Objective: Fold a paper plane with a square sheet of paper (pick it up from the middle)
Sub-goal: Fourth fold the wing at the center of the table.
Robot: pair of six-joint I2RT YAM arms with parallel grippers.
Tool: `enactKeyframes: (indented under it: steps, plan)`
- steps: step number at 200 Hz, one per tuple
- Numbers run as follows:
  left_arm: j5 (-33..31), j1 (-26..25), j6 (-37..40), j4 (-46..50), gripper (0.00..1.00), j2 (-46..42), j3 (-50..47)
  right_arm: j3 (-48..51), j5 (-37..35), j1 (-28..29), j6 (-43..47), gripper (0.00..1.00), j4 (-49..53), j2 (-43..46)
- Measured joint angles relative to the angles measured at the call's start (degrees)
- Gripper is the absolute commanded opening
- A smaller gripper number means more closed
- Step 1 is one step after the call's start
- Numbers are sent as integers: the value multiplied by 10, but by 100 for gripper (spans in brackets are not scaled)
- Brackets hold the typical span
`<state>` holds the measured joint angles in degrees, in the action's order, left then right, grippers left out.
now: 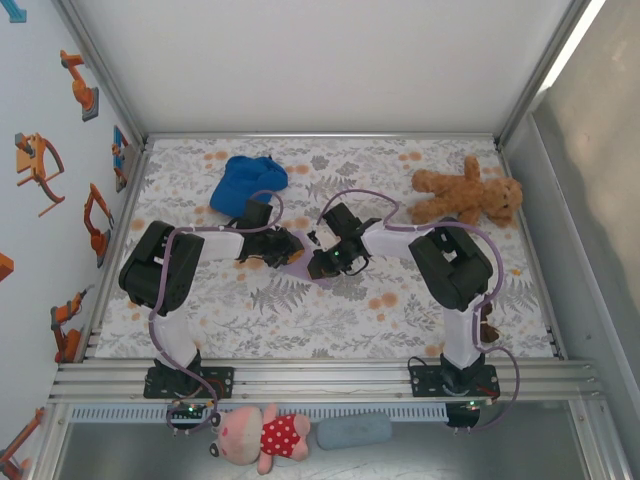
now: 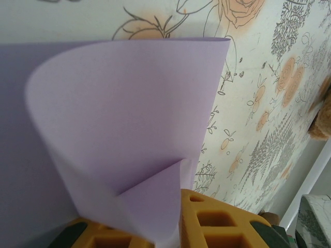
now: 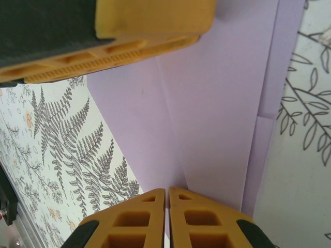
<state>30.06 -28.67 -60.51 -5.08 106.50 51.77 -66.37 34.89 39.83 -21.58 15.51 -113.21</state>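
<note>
Left claw and right claw are meeting almost tip to tip at the middle of the floral-patterned tabletop in the overhead view. Both are hanging over the thin lavender square sheet of paper, which is peeking out beneath them. A blue fabric cap is lying beyond the left arm, and a brown plush teddy bear is lying at the far right. From the left wrist, the left claw is pinching a lifted flap of the sheet between its yellow fingers. The flap is curling into a cone while the rest is lying flat. From the right wrist, the right claw is sitting closed, fingertips together at a crease in the sheet; whether it is gripping a layer I cannot tell.
</note>
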Motion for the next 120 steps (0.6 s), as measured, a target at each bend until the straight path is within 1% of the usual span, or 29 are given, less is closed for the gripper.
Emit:
enactKeyframes:
  steps: [35,80,120]
  plan:
    - [0,0,0,6,19,1,3,9,3,-1,0,10,-13,0]
    - [-3,0,0,26,19,5,14,30,27,-12,-1,11,-44,3]
    - [-4,0,0,41,19,7,23,42,28,-16,-1,11,-42,19]
